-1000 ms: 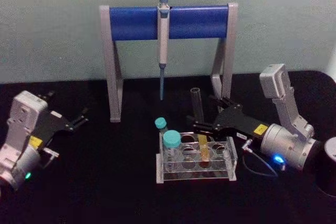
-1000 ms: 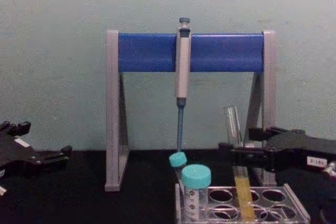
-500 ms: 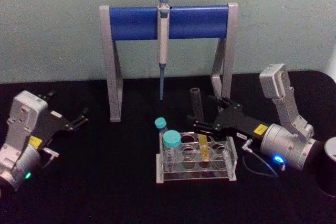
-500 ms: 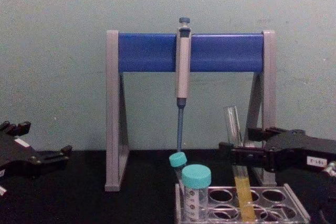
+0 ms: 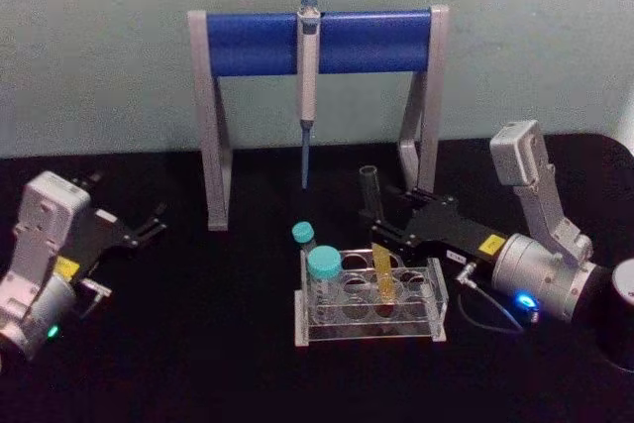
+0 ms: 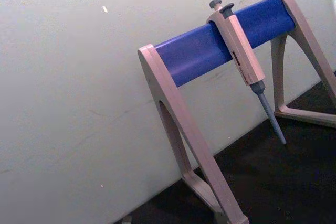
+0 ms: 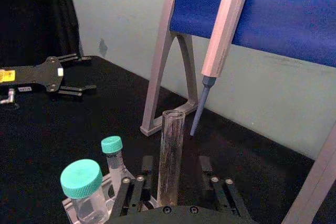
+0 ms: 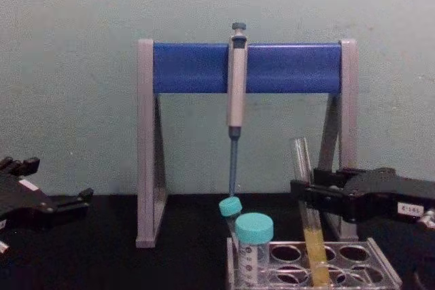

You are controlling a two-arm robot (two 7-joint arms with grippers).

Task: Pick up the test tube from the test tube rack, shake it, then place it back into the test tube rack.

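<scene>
The long, thin, clear glass test tube [image 5: 383, 274], uncapped and with yellow liquid in its lower part, leans in a hole toward the right of the low clear plastic test tube rack [image 5: 367, 331]. Its round bottom is down inside the rack, so it is not yet lifted. The black right gripper [image 5: 378, 228] reaches in from the right at the tube's middle, above the rack's top plate. Its fingers are closing on the glass from both sides, not yet gripping it. The step in hand is the pick-up, at the grasp. The next move, I judge, calls for a pull along the tube's own lean, clear of the hole's rim and the teal-capped tubes [image 5: 323, 264] at the rack's left end. With the liquid uncovered, the shake should be gentle. The left gripper [image 5: 156, 222] rests well apart over the left of the black table [image 5: 198, 354], fingers spread and holding nothing. The tall grey-and-blue pipette stand [image 5: 317, 42] is behind
</scene>
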